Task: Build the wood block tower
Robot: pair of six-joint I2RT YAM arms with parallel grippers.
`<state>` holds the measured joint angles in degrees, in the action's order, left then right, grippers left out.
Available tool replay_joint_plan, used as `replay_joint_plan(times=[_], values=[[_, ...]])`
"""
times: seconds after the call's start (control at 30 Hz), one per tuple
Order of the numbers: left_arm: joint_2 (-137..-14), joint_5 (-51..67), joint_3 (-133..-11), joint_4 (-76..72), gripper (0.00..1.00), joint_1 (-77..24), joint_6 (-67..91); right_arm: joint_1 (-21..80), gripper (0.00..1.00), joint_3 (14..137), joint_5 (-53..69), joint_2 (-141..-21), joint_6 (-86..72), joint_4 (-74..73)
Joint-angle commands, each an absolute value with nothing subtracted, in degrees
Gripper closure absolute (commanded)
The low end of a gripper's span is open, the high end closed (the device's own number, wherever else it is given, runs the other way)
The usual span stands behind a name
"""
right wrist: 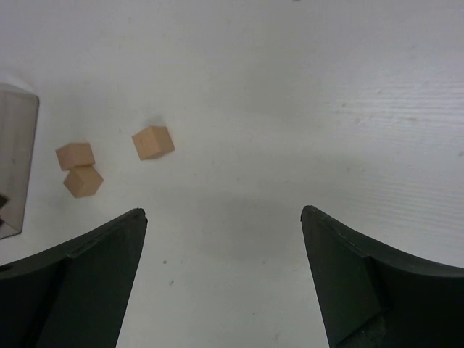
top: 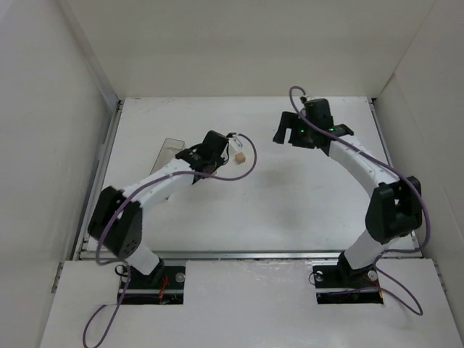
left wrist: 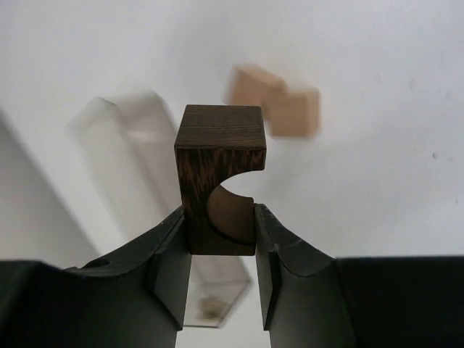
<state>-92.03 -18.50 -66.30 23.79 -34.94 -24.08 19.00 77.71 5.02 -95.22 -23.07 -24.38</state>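
**Left arm holds the arch off the table; right arm hangs open over bare tabletop**

The white table (top: 304,196) is boxed in by pale walls (top: 58,145) on the left, far and right sides. A wide bare stretch lies in the middle, between the two arms. The left half is more crowded. A clear plastic box (top: 172,148) lies near the table's left edge, with the left arm's wrist just beside it.

The left gripper (left wrist: 221,217) is closed partway on the arch block (left wrist: 220,152). Its black fingers (left wrist: 170,268) press the two flat sides of the block's lower part. This piece is dark brown wood with a strong grain, square-cornered, with a curved notch cut into one face. It stands clear of the table surface. Behind it in the left wrist view the box shows as a long, see-through rectangular shape, blurred.

The tan cubes (right wrist: 75,155) sit on the table beyond the arch. They are pale, smooth-faced wood with crisp edges. From the right wrist, two of them touch corner to side, and a third (right wrist: 153,142) rests a little apart. Open tabletop lies all round them except on the box side.

The right gripper (right wrist: 223,212) is spread wide with nothing between its fingers. It hangs over plain table toward the far right, well apart from the cubes.
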Motion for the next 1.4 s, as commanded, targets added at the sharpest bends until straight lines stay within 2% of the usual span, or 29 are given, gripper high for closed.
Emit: replay_joint_plan(times=[0.0, 0.13, 0.2, 0.4, 0.57, 0.67, 0.87, 1.1, 1.37], values=[[-79.0, -28.4, -62.5, 3.0, 1.0, -39.0, -43.2, 14.9, 0.07, 79.5, 13.3, -89.2, -18.5, -20.6], [-68.1, -23.5, -50.2, -19.0, 1.0, -43.4, -65.1, 14.3, 0.04, 80.7, 17.2, -86.6, -14.0, -20.6], [-68.1, -22.9, -47.6, -28.6, 1.0, -45.3, -71.1, 14.3, 0.03, 80.7, 19.1, -86.0, -14.0, -19.9], [-77.8, -30.8, -48.3, -47.4, 1.0, -49.6, -81.5, 14.3, 0.03, 76.6, 34.2, -81.0, -17.8, -12.5], [-83.7, -31.8, -44.2, -74.6, 1.0, -52.4, -95.5, 13.8, 0.03, 73.0, 40.8, -77.5, -21.6, -7.5], [-86.6, -31.3, -43.1, -84.2, 1.0, -53.4, -99.7, 13.8, 0.03, 71.7, 42.9, -76.7, -24.3, -5.0], [-87.7, -32.3, -43.1, -85.0, 1.0, -55.5, -98.7, 13.8, 0.06, 66.8, 50.1, -79.4, -33.9, 9.6], [-87.7, -33.6, -43.1, -82.1, 1.0, -57.3, -95.4, 16.6, 0.09, 67.5, 50.7, -82.6, -35.5, 16.7], [-87.2, -35.2, -43.1, -77.5, 1.0, -57.3, -92.6, 19.5, 0.11, 69.4, 49.7, -83.7, -34.9, 16.7]])
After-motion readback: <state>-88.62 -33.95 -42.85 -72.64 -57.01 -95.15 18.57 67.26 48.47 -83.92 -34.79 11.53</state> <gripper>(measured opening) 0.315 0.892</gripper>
